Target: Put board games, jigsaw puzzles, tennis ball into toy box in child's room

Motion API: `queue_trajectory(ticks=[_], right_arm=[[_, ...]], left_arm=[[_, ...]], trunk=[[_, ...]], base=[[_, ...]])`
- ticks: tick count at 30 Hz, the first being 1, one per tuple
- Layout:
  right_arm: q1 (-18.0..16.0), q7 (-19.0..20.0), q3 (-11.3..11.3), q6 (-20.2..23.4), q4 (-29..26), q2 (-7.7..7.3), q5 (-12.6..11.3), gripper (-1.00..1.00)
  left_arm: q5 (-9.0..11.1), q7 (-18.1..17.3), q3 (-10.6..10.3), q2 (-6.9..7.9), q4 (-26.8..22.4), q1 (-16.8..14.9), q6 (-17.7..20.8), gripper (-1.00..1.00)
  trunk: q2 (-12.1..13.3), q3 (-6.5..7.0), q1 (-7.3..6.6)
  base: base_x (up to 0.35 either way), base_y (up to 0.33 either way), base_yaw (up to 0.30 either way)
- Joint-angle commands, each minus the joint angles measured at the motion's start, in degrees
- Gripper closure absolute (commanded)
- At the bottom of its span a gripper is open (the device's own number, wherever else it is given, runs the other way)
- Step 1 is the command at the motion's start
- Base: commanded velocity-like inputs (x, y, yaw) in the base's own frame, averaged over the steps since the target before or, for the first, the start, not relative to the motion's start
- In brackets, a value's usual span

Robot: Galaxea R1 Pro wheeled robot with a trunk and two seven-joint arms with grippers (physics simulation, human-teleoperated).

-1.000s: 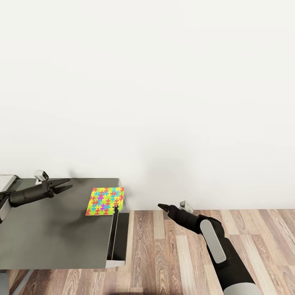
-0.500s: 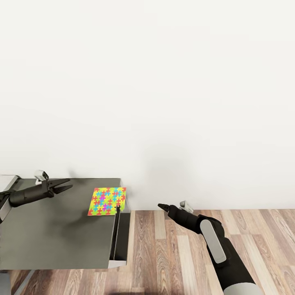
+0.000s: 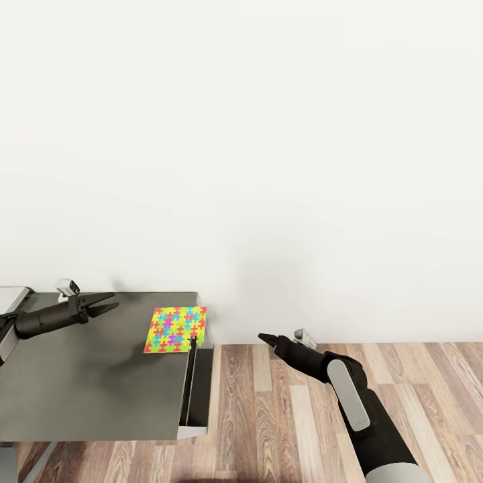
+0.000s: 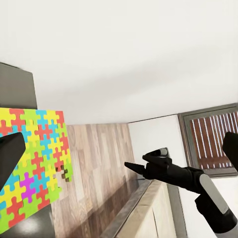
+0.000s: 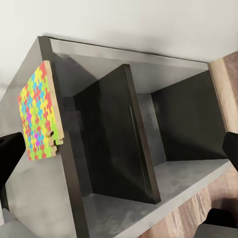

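One jigsaw puzzle [image 3: 176, 329] [image 4: 32, 158] [image 5: 38, 116] lies flat at the right end of the table's dark grey shelf section [image 3: 80, 376], its edge slightly over the rim. My left gripper [image 3: 109, 302] hovers open above the dark top, about a hand's width left of the puzzle, with nothing in it. My right gripper [image 3: 263, 337] hangs over the floor to the right of the table, level with the puzzle. Its fingers [image 5: 9, 153] stand wide apart and empty. The toy box, board games and tennis ball are out of view.
Under the dark top are open shelf compartments [image 5: 124, 148] split by a level shelf board. A strip of the pale desk [image 3: 10, 295] shows at far left. A bare white wall [image 3: 268, 168] stands behind, with wood-plank floor [image 3: 282, 416] to the right.
The view shifted slightly a second ago, so the table and puzzle sit a little further right. Both arms hold the same pose, and nothing differs over the last half second.
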Motion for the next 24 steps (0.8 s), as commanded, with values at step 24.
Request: queue_trajectory(ticks=[24], right_arm=[[-0.1, 0.2, -0.1, 0.2, 0.0, 0.03, 0.2, -1.00]], left_arm=[[-0.1, -0.2, 0.1, 0.01, 0.0, 0.0, 0.6, -1.00]], trunk=[[-0.1, -0.09, 0.03]], base=[[0.000, 0.051, 0.000]])
